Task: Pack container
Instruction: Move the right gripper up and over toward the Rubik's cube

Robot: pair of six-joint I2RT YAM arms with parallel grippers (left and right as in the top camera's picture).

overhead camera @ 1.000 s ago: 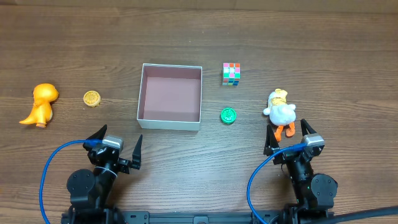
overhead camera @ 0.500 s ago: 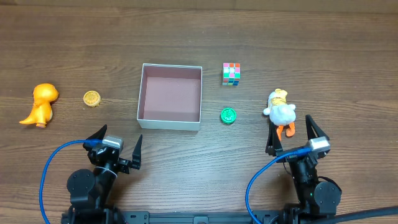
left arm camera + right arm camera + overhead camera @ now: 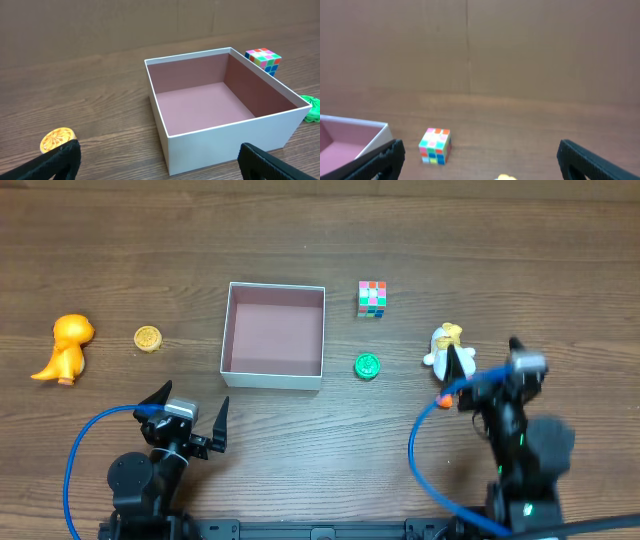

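The container [image 3: 272, 379] is a square, shallow white box with a dusty pink inside, left of centre and holding nothing. In the left wrist view it [image 3: 235, 135] stands just ahead. My left gripper [image 3: 190, 413] is open, near the front edge below the container; it also shows in the left wrist view [image 3: 160, 169]. My right gripper [image 3: 487, 360] is open and raised over the lower part of a white and yellow duck toy [image 3: 445, 343]; the right wrist view [image 3: 480, 161] shows its fingers wide apart and holding nothing.
A colourful cube [image 3: 372, 298] stands right of the container; it also shows in both wrist views [image 3: 263, 58] [image 3: 435, 146]. A green disc [image 3: 367, 366] lies by the container's front right corner. A gold coin [image 3: 148, 338] and an orange dinosaur [image 3: 66, 348] lie far left.
My right arm has risen and moved forward and right, and now covers the duck toy's orange feet. The left arm and all objects have not moved.
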